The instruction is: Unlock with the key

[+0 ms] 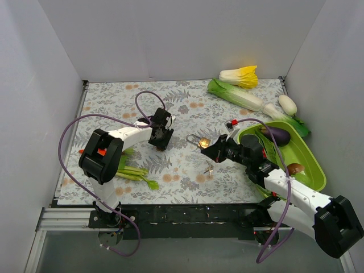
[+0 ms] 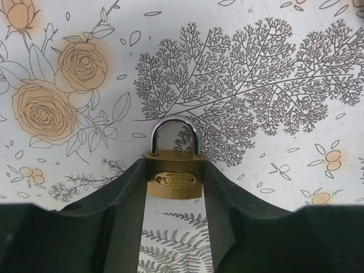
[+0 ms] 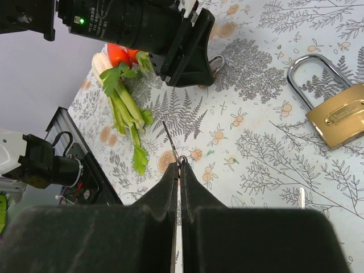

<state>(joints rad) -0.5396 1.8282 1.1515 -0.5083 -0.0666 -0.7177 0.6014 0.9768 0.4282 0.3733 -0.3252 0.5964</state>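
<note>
**A:** Where's the key?

**B:** The key [image 3: 171, 142] shows only as a thin dark sliver, edge-on, with a small ring at its root. It is pinched in my right hand [image 3: 179, 169], whose fingers are clenched tight on it. It pokes out toward 12 o'clock, and I judge the blade is left proud so it can be fed into a keyway.

**A:** And that other glint?

**B:** Loose silver keys [image 1: 209, 169] on the counter [image 1: 114, 102], at 6 o'clock from that hand in the overhead view. I cannot tell whether they share the same ring.

**A:** What's your left doing?

**B:** My left hand [image 2: 174, 164] is grasping the small padlock [image 2: 174, 181] by the sides of its brass body, with the shackle pointing out past the fingertips. I reckon that steadies it for the key. Its keyway is out of sight.

**A:** The bigger one?

**B:** The large padlock [image 3: 340, 114] lies flat at 2 o'clock from my right hand in its wrist view, and nothing touches it.

**A:** Any writing?

**B:** Each lock has a stamped badge, too small to read
</note>
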